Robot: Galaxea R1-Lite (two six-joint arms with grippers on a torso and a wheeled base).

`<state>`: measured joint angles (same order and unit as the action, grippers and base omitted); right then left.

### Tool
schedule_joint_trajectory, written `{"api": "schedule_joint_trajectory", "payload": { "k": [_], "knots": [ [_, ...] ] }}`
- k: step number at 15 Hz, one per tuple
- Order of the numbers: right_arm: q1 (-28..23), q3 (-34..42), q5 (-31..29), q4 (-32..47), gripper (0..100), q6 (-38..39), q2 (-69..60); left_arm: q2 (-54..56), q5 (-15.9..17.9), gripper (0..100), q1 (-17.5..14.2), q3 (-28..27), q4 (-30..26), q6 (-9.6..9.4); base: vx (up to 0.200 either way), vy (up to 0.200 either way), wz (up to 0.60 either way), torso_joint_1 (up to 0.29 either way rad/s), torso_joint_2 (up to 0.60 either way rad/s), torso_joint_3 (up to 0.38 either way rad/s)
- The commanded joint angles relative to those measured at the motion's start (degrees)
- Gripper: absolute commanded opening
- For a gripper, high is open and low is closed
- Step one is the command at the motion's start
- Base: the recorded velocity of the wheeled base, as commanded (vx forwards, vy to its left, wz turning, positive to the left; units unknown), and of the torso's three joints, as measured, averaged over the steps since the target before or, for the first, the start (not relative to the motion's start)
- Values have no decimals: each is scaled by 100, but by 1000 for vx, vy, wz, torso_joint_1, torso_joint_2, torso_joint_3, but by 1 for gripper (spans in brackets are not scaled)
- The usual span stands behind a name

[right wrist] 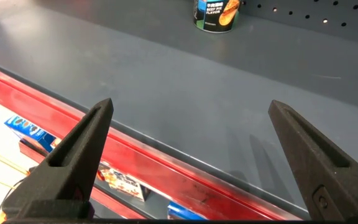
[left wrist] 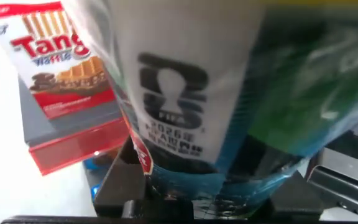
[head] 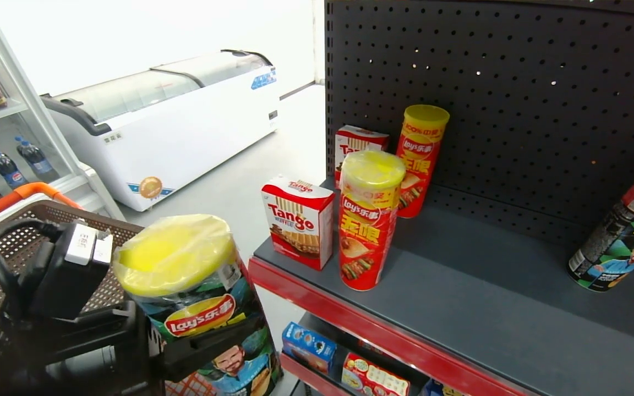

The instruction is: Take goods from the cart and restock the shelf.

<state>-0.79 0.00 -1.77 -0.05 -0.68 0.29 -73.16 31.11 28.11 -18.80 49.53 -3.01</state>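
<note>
The chip can (head: 193,300) with the yellow lid and clear film wrap is off the shelf (head: 460,286). We see it held upright in the gap between the cart (head: 31,220) and the shelf's front left corner. The left gripper (head: 196,344) has it by the lower body, with one dark finger crossing the front of the can below the logo. In the left wrist view the can (left wrist: 229,93) fills the space between the two fingers, and the left gripper (left wrist: 210,193) is clamped against its sides.

The right gripper (right wrist: 191,155) hangs over the grey shelf deck (right wrist: 185,81) near the red front edge. Its fingers (right wrist: 73,162) are spread wide with nothing between them.

On the shelf nearest the held can stands a wafer box (head: 299,220) at the front left corner. A red chip can (head: 369,220) is just beside it. Behind these, close to the pegboard (head: 515,82), we see a second red can (head: 420,159) with a second wafer box (head: 358,146) at its left. Well apart, at the right end, a dark can (head: 622,228) stands by the pegboard; the right wrist view shows it too (right wrist: 216,14).

A lower shelf (head: 317,324) carries a blue box (head: 309,344) and a red box (head: 375,377). A chest freezer (head: 174,121) stands on the floor beyond the cart.
</note>
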Motion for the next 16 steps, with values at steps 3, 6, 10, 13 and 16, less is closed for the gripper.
{"api": "schedule_joint_trajectory", "payload": {
  "k": [3,6,10,13,16],
  "knots": [
    [0,0,1,5,100,-11,6,100,132,0,37,-19,4,2,0,0,-400,3,3,0],
    [0,0,1,5,100,-11,6,100,132,0,344,-36,13,2,0,0,-600,1,-1,2],
    [0,0,1,-4,100,-11,6,56,132,0,406,-27,13,11,0,0,-600,2,7,2],
    [0,0,1,-4,100,-11,6,21,123,0,362,17,4,20,0,0,-600,-1,1,1],
    [0,0,1,-4,100,-2,6,-41,123,0,353,17,13,20,0,0,-200,1,2,1]
  ]
}}
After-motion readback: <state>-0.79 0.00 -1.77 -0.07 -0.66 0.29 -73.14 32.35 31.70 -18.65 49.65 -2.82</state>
